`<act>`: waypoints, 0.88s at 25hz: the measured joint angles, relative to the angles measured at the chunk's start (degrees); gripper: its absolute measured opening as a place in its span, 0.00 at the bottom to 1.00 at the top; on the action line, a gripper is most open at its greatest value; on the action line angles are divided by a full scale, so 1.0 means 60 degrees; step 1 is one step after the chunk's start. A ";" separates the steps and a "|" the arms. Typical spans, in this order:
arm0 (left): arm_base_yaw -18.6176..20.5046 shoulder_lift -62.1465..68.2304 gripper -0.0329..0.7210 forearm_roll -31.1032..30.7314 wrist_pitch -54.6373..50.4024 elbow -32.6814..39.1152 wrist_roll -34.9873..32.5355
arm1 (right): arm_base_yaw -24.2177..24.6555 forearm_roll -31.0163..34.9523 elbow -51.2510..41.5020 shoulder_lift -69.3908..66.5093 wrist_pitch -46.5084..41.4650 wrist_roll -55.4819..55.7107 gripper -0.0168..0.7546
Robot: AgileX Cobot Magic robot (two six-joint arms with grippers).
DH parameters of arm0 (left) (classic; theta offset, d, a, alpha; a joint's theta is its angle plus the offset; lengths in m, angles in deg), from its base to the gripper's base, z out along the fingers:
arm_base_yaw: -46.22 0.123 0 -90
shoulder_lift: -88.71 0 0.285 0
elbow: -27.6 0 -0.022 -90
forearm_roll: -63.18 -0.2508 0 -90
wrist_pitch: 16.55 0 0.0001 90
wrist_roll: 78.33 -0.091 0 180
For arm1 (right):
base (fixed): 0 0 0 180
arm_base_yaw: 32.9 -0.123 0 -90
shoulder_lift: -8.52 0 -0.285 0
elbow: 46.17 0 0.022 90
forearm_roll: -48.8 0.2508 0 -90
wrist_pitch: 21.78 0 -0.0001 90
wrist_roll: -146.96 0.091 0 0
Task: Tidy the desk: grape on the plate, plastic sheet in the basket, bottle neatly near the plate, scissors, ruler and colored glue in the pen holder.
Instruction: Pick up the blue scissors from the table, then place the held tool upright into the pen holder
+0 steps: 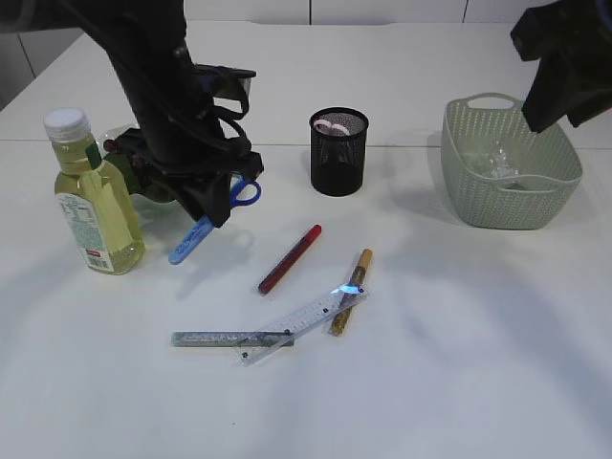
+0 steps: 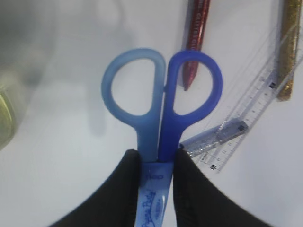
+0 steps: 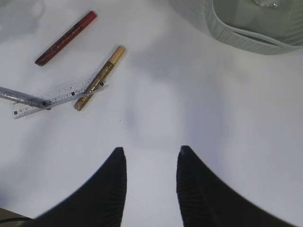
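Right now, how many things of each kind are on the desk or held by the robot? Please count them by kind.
Glue pens: 3 (red, gold, silver)
Ruler: 1
Scissors: 1, held in the left gripper
Bottle: 1
Pen holder: 1
Basket: 1
Object partly hidden behind the left arm: 1
Total: at least 9

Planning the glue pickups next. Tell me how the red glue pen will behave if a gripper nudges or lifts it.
The red glue pen is a slim round tube lying flat on the smooth table, so a nudge would probably roll it. It looks rigid and light. Nothing touches it, unlike the gold glue pen overlapping the ruler.
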 joint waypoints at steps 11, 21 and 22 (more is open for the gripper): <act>-0.0283 -0.0747 0.25 0.0045 0.1494 0.0000 0.0000 | 0.0000 0.0000 0.0000 0.0000 0.0000 0.0000 0.41; -0.0283 -0.0751 0.25 -0.0035 0.5321 0.0000 0.0000 | 0.0000 0.0000 0.0000 0.0000 -0.0040 0.0000 0.41; -0.0283 -0.0751 0.25 -0.0035 0.5755 0.0000 0.0000 | 0.0000 0.0000 0.0000 0.0000 -0.0040 0.0000 0.41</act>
